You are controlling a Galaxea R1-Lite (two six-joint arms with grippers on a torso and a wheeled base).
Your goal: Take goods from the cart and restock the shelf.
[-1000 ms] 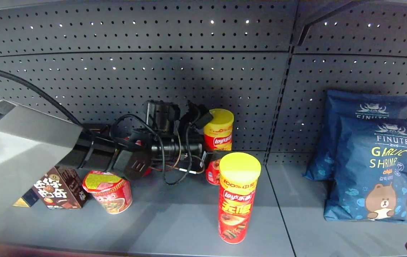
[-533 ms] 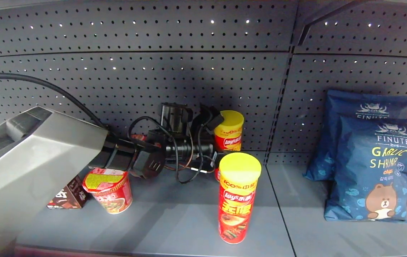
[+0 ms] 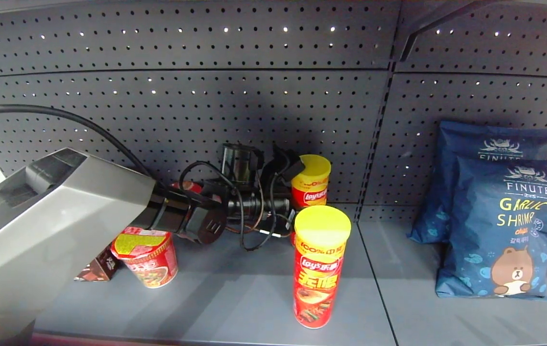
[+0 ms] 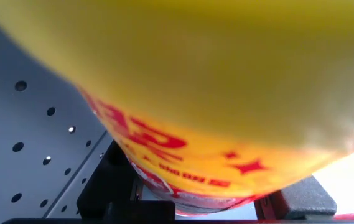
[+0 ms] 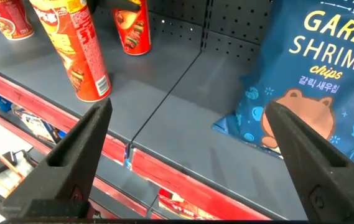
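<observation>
With the left arm stretched in over the shelf (image 3: 235, 298), the left gripper (image 3: 288, 211) sits at the back, close to the pegboard panel (image 3: 182, 105), clamped on the rear chip can (image 3: 310, 185). That can is upright, yellow lid up, directly behind the front chip can (image 3: 321, 266). In the left wrist view the rear chip can (image 4: 183, 93) presses right up to the lens, with dark fingers (image 4: 108, 186) flanking its red body on both sides. Its base is hidden in the head view; in the right wrist view the rear chip can (image 5: 133, 28) looks to be at shelf level, but contact cannot be confirmed. The front chip can stands free near the shelf's front edge, apart from the gripper. The cup noodles (image 3: 146, 257) stand under the left forearm, with a brown box (image 3: 100, 269) just beside them and partly hidden by the arm. The right gripper (image 5: 189, 109) hangs low in front of the shelf, fingers spread wide and nothing between them, facing the red edge strip (image 5: 183, 180) and the seam between the two shelf boards. Two blue shrimp chip bags lean against the panel on the right board: the front bag (image 3: 504, 230) overlaps the rear bag (image 3: 475, 144), well apart from both cans.
</observation>
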